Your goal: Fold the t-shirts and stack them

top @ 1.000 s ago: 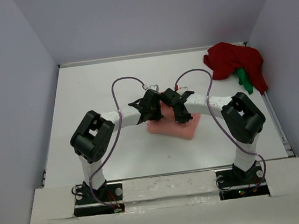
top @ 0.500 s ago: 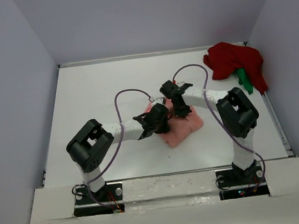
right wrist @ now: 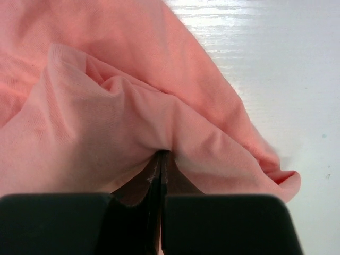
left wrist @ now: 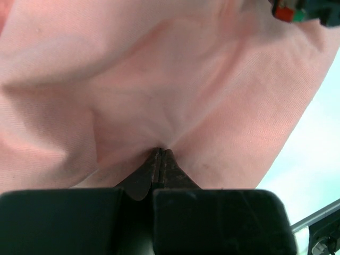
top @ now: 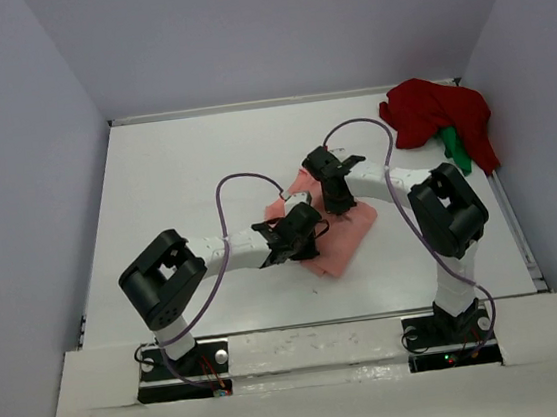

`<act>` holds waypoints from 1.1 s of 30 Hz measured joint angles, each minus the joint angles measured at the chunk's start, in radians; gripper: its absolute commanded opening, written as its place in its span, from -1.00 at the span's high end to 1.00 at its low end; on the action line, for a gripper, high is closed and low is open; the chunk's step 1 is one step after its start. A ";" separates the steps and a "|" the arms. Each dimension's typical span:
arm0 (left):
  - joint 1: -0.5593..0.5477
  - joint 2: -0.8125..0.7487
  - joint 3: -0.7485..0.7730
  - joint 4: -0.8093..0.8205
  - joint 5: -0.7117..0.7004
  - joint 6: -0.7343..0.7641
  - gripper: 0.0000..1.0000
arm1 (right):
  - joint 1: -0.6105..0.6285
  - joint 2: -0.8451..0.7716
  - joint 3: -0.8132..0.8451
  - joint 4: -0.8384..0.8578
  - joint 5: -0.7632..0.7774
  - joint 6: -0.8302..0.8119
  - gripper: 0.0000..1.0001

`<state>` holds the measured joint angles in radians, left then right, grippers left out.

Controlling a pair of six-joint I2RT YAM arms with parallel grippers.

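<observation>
I am pinching the salmon-pink t-shirt (top: 347,233) at the middle of the table (top: 175,180), my left tool (left wrist: 161,155) and right tool (right wrist: 161,155) each pressed together on a ridge of cloth, mid-fold. I am judging that the next move calls for carrying both pinches across together and laying the cloth flat.

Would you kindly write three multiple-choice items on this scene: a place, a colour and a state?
1. Where does the red shirt lie? A. far right corner of the table B. near left corner C. centre
2. What colour is the shirt in the right pincer? A. green B. pink C. red
3. How is the left pincer? A. open B. shut on nothing C. shut on the pink shirt
Key: 1 A: it is bunched there. 2 B: the right wrist view shows pink cloth pinched. 3 C: its jaws meet on a pink fold.
</observation>
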<state>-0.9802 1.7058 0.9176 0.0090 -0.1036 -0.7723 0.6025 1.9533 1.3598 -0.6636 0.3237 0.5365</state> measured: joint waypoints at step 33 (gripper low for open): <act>0.146 -0.021 0.074 -0.237 -0.154 0.071 0.99 | 0.168 -0.348 -0.314 0.061 -0.064 0.149 0.24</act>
<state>-0.8337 1.6844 0.9916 -0.2279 -0.2577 -0.7010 0.7704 1.6054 1.0454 -0.6029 0.2596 0.6857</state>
